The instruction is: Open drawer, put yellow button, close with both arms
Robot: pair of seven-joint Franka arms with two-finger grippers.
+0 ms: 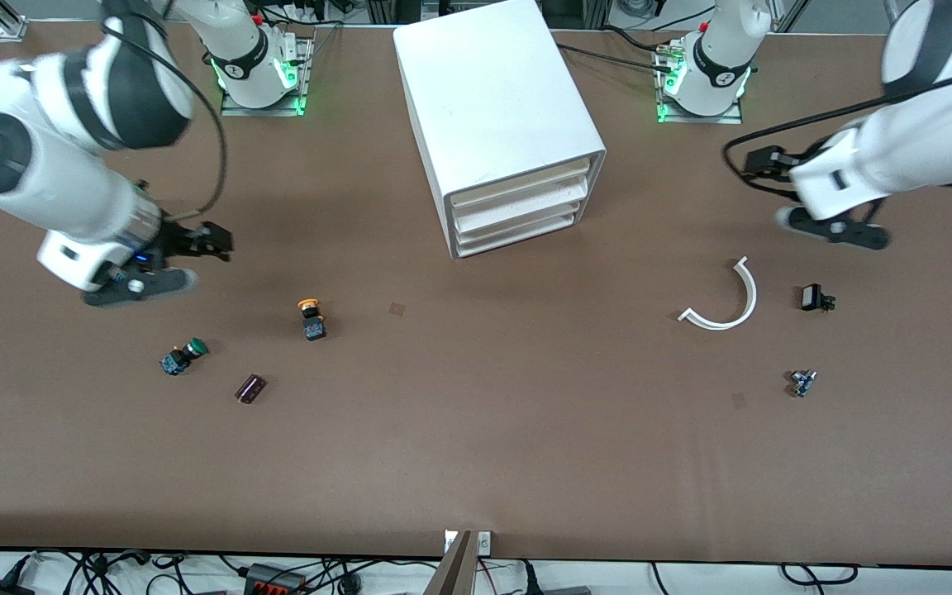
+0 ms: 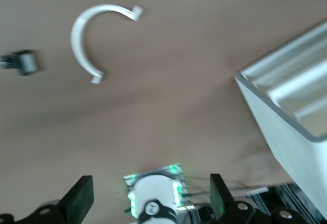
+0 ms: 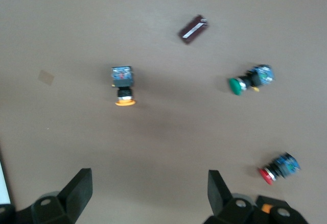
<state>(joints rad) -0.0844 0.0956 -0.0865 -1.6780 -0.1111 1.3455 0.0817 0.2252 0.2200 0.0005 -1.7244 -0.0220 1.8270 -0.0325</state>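
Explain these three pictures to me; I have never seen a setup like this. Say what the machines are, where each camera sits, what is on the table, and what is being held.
Two white robot arms work at a brown table. The big picture looks down from a high camera facing them; the other two come from cameras on each arm's wrist.

The right claw hangs open over the switches: the yellow button, a green-capped switch, a red-capped one and a small dark block.

The left claw, also open, hangs near a white curved strip and two small dark parts.

Between the arms stands a white cabinet; its top drawer is shut. Nothing is held.
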